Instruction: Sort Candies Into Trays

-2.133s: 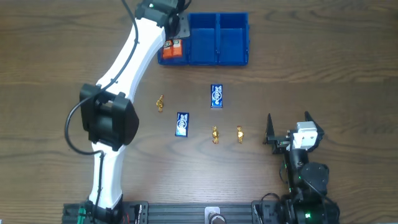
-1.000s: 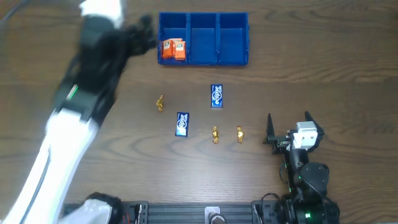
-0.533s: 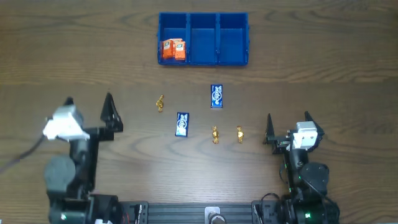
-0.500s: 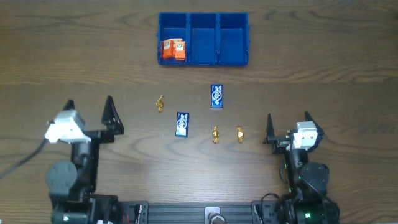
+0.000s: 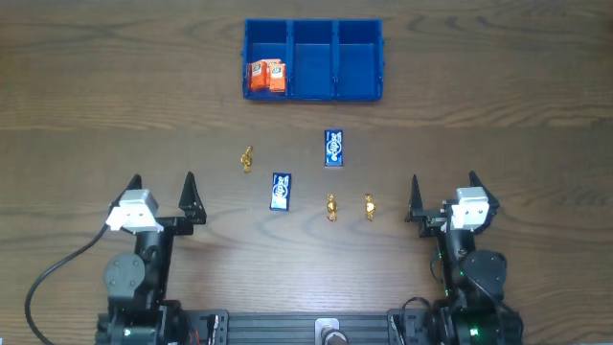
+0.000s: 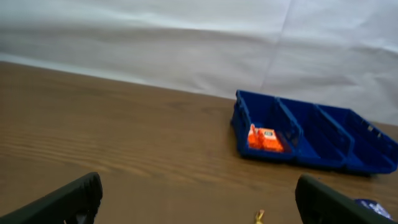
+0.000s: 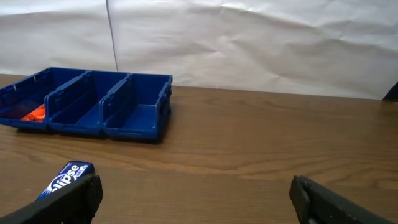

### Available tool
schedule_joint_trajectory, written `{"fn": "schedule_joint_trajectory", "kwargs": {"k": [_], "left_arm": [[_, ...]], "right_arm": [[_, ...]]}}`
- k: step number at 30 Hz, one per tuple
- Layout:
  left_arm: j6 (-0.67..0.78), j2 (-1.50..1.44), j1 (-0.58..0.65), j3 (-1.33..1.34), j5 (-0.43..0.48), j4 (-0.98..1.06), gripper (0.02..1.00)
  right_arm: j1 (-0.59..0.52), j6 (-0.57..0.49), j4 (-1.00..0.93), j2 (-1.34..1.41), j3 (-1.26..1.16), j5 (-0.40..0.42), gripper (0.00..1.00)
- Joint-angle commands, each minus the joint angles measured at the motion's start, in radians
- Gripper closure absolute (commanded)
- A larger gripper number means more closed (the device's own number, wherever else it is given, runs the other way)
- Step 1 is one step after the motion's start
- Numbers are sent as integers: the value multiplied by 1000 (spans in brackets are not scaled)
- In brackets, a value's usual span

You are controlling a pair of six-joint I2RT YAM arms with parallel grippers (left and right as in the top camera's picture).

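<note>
A blue three-compartment tray (image 5: 313,91) stands at the back of the table; its left compartment holds orange candy boxes (image 5: 266,77), also the orange boxes (image 6: 265,139) in the left wrist view. Two blue candy bars lie mid-table: one blue bar (image 5: 333,149) and another blue bar (image 5: 281,191). Three gold-wrapped candies lie near them: a gold candy (image 5: 247,159), a second gold candy (image 5: 331,207), a third gold candy (image 5: 369,206). My left gripper (image 5: 162,185) is open and empty at the front left. My right gripper (image 5: 442,187) is open and empty at the front right.
Bare wood surrounds the candies. A white backdrop (image 7: 249,43) rises behind the table. The tray (image 7: 87,102) shows its two right compartments empty in the right wrist view, with a blue bar (image 7: 65,177) in front.
The left arm has pulled back from the tray's left compartment to the front left, leaving the orange boxes in the tray. The right arm has not moved.
</note>
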Motion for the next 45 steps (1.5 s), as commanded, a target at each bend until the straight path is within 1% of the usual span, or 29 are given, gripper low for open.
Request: {"fn": "schedule_joint_trajectory", "kwargs": {"k": [1, 3, 38, 40, 41, 44, 45], "left_arm": [[22, -10, 5, -1, 16, -56, 20], [22, -10, 5, -1, 16, -117, 20], [22, -8, 5, -1, 13, -116, 20], [22, -8, 5, -1, 13, -116, 20], [22, -8, 5, -1, 13, -116, 20], [22, -8, 5, -1, 13, -116, 23], [22, -8, 5, -1, 13, -116, 20]], "right_arm": [[5, -8, -3, -7, -3, -2, 3], [5, -8, -3, -7, -3, -2, 3], [6, -8, -2, -2, -3, -2, 3], [6, -7, 70, 34, -2, 24, 3], [6, 13, 107, 67, 5, 21, 3], [6, 167, 145, 253, 100, 13, 1], [6, 173, 131, 329, 150, -8, 3]]}}
